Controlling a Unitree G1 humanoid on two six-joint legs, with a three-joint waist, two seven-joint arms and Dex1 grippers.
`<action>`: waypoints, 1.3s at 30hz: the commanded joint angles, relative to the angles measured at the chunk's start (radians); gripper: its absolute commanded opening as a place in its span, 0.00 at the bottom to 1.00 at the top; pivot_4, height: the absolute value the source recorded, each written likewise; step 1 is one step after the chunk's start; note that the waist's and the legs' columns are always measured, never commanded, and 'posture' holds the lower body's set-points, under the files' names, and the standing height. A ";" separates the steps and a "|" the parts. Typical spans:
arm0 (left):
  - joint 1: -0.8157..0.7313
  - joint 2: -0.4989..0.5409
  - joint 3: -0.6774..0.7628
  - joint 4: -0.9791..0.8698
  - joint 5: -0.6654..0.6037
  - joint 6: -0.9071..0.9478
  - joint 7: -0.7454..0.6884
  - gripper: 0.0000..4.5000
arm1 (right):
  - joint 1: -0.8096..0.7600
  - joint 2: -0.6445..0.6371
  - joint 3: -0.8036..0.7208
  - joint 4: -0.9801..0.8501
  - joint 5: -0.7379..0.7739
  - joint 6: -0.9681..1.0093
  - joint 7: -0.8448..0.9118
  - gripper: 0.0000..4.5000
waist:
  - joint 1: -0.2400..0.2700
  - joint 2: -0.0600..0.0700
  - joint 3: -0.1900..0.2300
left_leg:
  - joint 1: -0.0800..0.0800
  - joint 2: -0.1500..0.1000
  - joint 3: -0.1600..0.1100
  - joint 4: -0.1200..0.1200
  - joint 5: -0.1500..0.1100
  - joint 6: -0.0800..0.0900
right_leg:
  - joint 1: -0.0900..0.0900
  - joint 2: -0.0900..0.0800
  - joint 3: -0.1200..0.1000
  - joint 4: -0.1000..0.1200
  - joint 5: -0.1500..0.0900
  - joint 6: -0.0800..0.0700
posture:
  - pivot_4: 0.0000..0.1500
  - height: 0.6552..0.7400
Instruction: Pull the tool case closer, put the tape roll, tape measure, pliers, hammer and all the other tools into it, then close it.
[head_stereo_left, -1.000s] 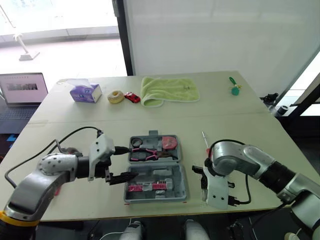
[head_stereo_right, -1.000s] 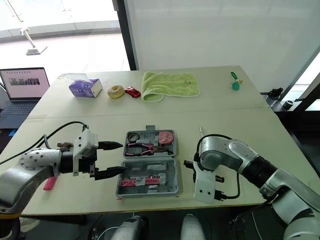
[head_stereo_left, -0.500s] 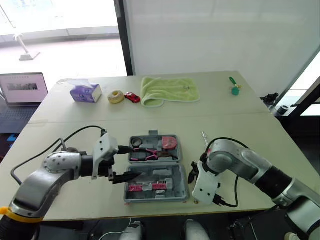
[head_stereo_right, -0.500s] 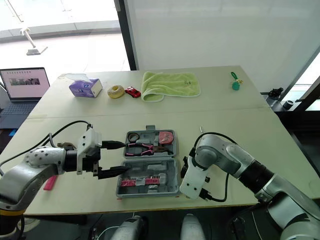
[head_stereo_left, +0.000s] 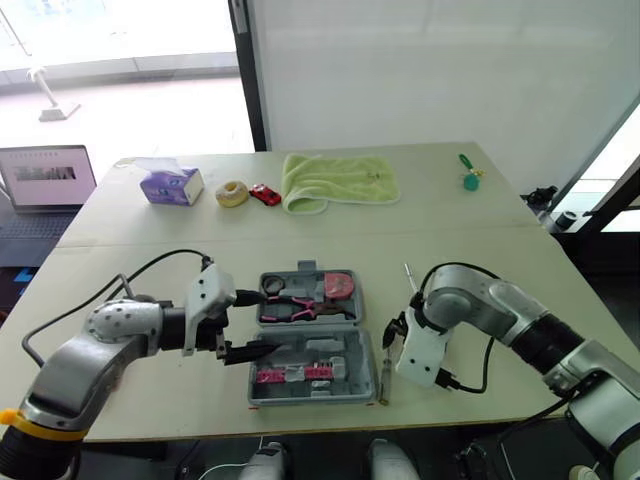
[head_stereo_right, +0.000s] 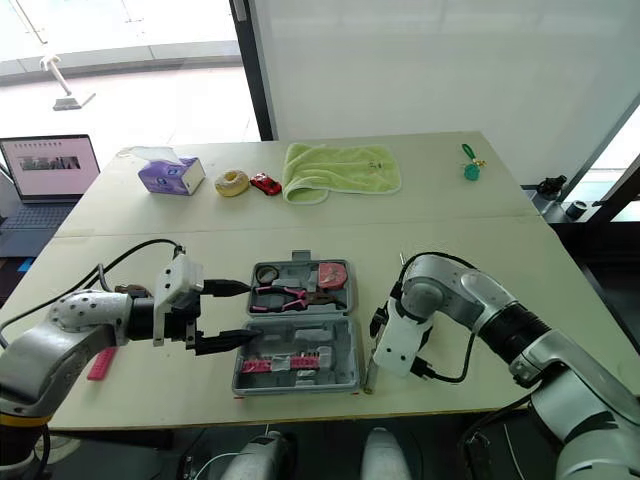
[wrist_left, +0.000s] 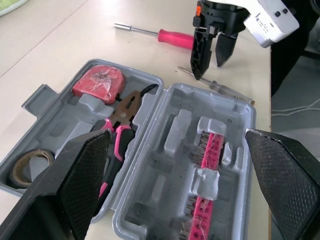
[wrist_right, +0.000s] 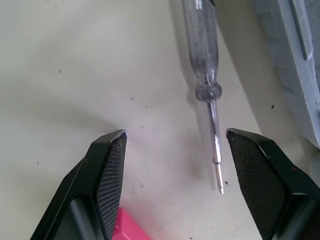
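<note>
At the near edge of the table (head_stereo_left: 480, 230), the grey tool case (head_stereo_left: 340, 352) lies open and flat, its hinge running left to right. The near half holds a pink bit rack (head_stereo_left: 290, 375). Just outside the case's right edge lies a clear-handled screwdriver (head_stereo_left: 382, 375). Its long axis runs near to far along that edge, with the handle toward the near table edge and the blade pointing away from the robot.

The right gripper (wrist_left: 209, 69) hangs over the blade end, fingers spread and holding nothing. In the right wrist view the shaft lies between the two pads, closer to one of them and apart from both. The left gripper (head_stereo_right: 248, 312) is also spread wide and empty. It sits at the case's left side with its fingers pointing right, across the open halves.

In the far half, the pliers (wrist_left: 127, 112) lie left to right, pink handles to the left and jaws pointing right toward the red tape measure (head_stereo_left: 338, 285). The tape roll (head_stereo_left: 272, 286) sits in the left corner.

Beyond the right gripper a pink-handled screwdriver (wrist_left: 172, 36) lies on the table, its shaft pointing away from the robot.

Along the far side stand a purple tissue box (head_stereo_left: 170, 186), a yellowish ring (head_stereo_left: 231, 193), a red toy car (head_stereo_left: 264, 194) and a green towel (head_stereo_left: 338, 180).
</note>
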 joint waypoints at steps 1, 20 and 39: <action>-0.008 0.006 0.004 -0.019 -0.006 -0.004 -0.001 1.00 | -0.028 0.020 -0.003 0.005 0.013 -0.019 0.009 0.75 | 0.000 0.000 0.000 | 0.000 0.000 0.000 0.000 0.000 0.000 | 0.000 0.000 0.000 0.000 0.000 0.000 | 1.00 1.00; 0.022 0.030 0.022 -0.040 -0.012 0.003 -0.003 1.00 | -0.052 0.079 0.003 0.105 0.063 -0.104 0.043 0.75 | -0.001 0.000 0.000 | 0.000 0.000 0.000 0.000 0.000 -0.001 | -0.001 0.000 0.000 0.002 0.000 0.000 | 1.00 1.00; 0.026 0.046 0.026 -0.041 -0.016 0.006 -0.012 1.00 | -0.045 0.113 0.007 0.077 0.151 -0.061 0.119 0.56 | -0.001 0.000 0.000 | 0.000 0.000 0.000 0.000 0.001 -0.001 | -0.002 0.000 0.000 0.004 0.000 0.000 | 1.00 1.00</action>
